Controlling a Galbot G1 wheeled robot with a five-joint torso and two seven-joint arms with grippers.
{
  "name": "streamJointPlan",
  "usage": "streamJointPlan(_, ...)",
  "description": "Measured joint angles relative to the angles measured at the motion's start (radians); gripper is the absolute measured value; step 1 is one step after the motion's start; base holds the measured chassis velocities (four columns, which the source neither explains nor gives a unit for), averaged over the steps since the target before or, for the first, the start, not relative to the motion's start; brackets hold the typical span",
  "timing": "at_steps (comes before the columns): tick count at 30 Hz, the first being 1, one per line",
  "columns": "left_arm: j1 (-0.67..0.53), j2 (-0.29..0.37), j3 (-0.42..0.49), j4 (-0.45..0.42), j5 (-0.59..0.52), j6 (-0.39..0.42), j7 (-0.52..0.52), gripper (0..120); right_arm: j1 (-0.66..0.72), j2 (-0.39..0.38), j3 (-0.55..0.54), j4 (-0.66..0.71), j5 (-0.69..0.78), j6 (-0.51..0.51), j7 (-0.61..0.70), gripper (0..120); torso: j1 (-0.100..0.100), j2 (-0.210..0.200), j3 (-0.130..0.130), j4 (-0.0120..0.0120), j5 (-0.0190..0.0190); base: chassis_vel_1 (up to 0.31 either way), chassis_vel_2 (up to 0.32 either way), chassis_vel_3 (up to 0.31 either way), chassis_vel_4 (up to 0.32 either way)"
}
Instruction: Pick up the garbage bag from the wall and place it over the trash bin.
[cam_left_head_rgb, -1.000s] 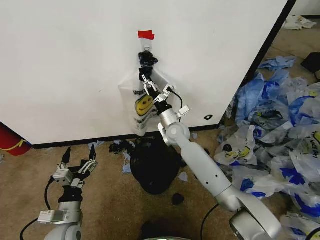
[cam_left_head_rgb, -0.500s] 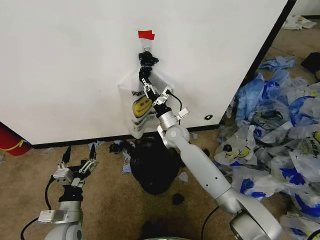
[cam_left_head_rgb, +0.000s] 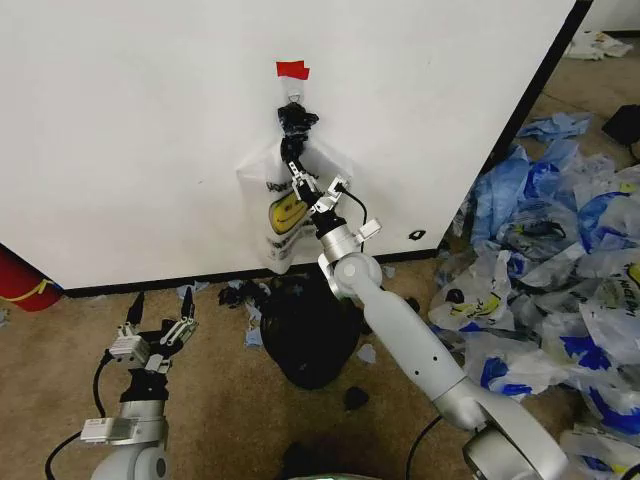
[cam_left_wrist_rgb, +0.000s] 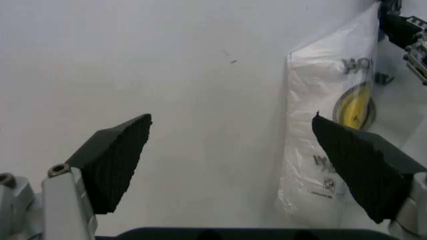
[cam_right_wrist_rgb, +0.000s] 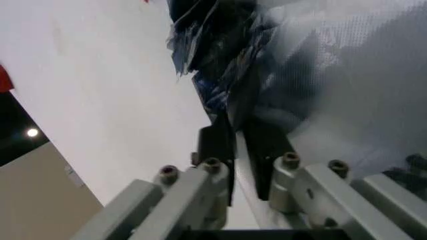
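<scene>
The garbage bag (cam_left_head_rgb: 272, 215), whitish with a yellow smiley, hangs from the black knot at the hook (cam_left_head_rgb: 293, 93) on the white wall (cam_left_head_rgb: 150, 120), below the red tape (cam_left_head_rgb: 292, 69). My right gripper (cam_left_head_rgb: 296, 165) reaches up to the bag's top just under the knot. In the right wrist view its fingers (cam_right_wrist_rgb: 217, 142) are shut on a thin fold of the bag (cam_right_wrist_rgb: 347, 75). The black trash bin (cam_left_head_rgb: 305, 335) stands on the floor below the bag. My left gripper (cam_left_head_rgb: 155, 330) waits low at the left, open (cam_left_wrist_rgb: 233, 160), facing the wall and the bag (cam_left_wrist_rgb: 327, 150).
Many crumpled smiley bags (cam_left_head_rgb: 560, 260) cover the floor to the right, past the wall's black edge. Black and blue scraps (cam_left_head_rgb: 245, 295) lie around the bin along the wall's base strip. A red object (cam_left_head_rgb: 18, 278) sits at the far left.
My right gripper has shifted slightly at the bag's top and the bag has swayed a little. The left arm has hardly moved.
</scene>
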Motion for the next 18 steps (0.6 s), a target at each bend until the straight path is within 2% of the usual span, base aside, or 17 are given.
streamJointPlan(3,-0.002,0.000,0.001,0.002,0.002,-0.001,0.000,94,-0.001,-0.001,0.001,0.000,0.000,0.002,0.000,0,0.000,0.000,0.000,0.0000,0.0000,0.000,0.000,0.000,0.000)
streamJointPlan(18,-0.022,0.000,0.007,0.024,0.013,-0.006,-0.001,94,-0.038,-0.043,-0.005,0.040,0.003,0.013,0.005,0,0.000,0.000,0.000,0.0001,0.0001,0.000,0.000,0.000,0.000)
